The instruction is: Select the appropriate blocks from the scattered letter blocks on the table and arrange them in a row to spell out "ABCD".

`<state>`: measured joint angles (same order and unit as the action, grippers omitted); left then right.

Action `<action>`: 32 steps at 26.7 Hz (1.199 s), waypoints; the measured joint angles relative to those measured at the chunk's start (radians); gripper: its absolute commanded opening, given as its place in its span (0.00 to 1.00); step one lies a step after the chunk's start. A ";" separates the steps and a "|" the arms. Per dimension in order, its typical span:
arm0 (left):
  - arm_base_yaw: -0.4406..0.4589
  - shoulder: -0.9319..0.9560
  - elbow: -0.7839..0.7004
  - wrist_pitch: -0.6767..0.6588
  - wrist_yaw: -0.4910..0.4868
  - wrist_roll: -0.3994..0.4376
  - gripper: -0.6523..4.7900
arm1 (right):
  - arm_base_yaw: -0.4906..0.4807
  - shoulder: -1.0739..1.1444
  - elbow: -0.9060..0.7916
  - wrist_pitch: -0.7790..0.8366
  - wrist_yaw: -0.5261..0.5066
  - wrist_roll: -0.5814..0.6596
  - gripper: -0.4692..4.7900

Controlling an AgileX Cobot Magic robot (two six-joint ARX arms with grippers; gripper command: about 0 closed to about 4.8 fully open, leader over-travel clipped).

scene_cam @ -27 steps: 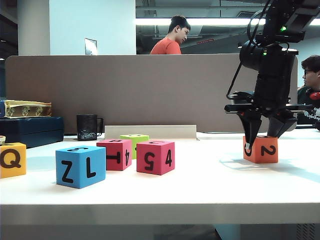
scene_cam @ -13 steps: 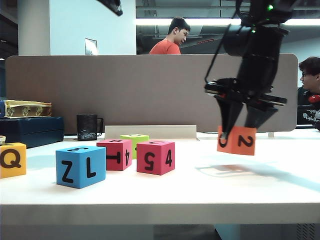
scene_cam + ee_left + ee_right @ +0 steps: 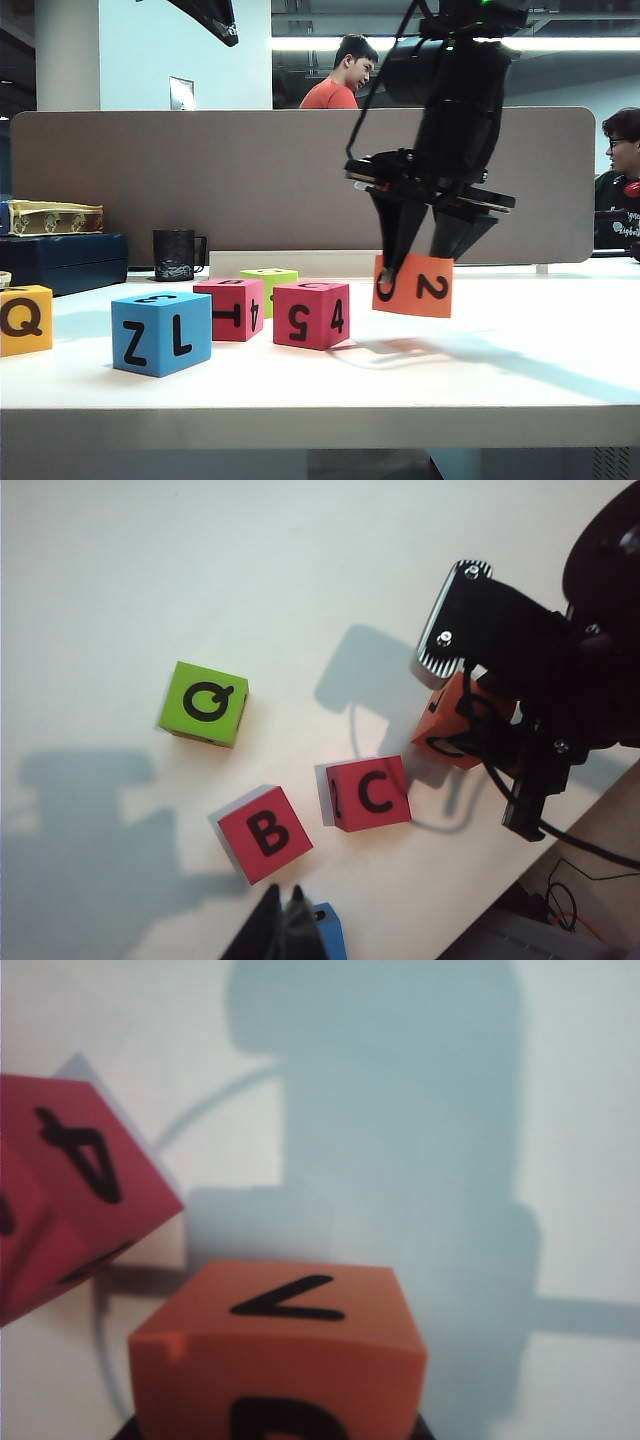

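Note:
My right gripper (image 3: 416, 268) is shut on the orange block (image 3: 413, 286), marked 2, and holds it tilted just above the table (image 3: 500, 370), right of the pink-red block (image 3: 312, 314). In the right wrist view the orange block (image 3: 275, 1350) fills the jaws, with the pink-red block (image 3: 70, 1200) close beside it. The left wrist view looks down on red B (image 3: 265, 833), pink-red C (image 3: 368, 794), the lime-green cube (image 3: 203, 703) and the held orange block (image 3: 450, 730). My left gripper (image 3: 287, 902) hangs shut and empty high over the blue cube (image 3: 328, 932). The yellow-orange Q block (image 3: 25, 319) sits far left.
The blue cube (image 3: 162, 332), red block (image 3: 232, 308) and lime-green cube (image 3: 268, 277) stand left of the pink-red one. A black mug (image 3: 175, 254), a dark box (image 3: 60, 262) and a grey partition (image 3: 250, 180) line the back. Part of the left arm (image 3: 212, 17) shows top left.
My right gripper has lifted the orange block off the table and carried it left, close to the pink-red block. The left arm has come into the top left of the exterior view.

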<state>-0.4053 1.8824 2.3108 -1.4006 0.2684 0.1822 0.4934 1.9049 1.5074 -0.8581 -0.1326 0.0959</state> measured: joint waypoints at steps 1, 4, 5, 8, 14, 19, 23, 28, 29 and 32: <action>0.000 0.000 0.000 -0.006 0.000 0.002 0.11 | 0.016 0.000 0.000 0.000 0.001 0.005 0.26; 0.000 0.000 0.000 -0.007 0.000 0.002 0.11 | 0.047 0.001 0.000 0.006 0.001 0.007 0.26; 0.000 0.000 0.000 -0.006 0.000 0.002 0.11 | 0.056 0.003 0.000 0.013 0.001 0.008 0.26; 0.000 0.000 0.000 -0.007 0.000 0.002 0.11 | 0.071 0.008 0.000 0.034 0.000 0.010 0.24; 0.000 0.000 0.000 -0.012 0.000 0.002 0.11 | 0.073 0.043 0.000 0.073 0.006 0.021 0.24; 0.000 0.000 0.000 -0.012 0.000 0.006 0.11 | 0.074 0.068 0.000 0.106 0.005 0.032 0.24; 0.000 -0.001 0.000 -0.012 0.000 0.008 0.11 | 0.074 0.072 0.000 0.162 0.004 0.042 0.24; 0.000 -0.001 0.000 -0.012 -0.001 0.013 0.11 | 0.079 0.072 0.000 0.206 0.004 0.072 0.24; 0.000 0.000 -0.001 -0.012 -0.002 0.013 0.11 | 0.080 0.072 0.000 0.206 0.004 0.072 0.24; -0.001 0.000 0.000 -0.011 -0.001 0.013 0.11 | 0.081 0.072 0.000 0.210 0.004 0.072 0.24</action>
<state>-0.4061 1.8820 2.3104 -1.4117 0.2672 0.1947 0.5747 1.9774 1.5074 -0.6479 -0.1284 0.1677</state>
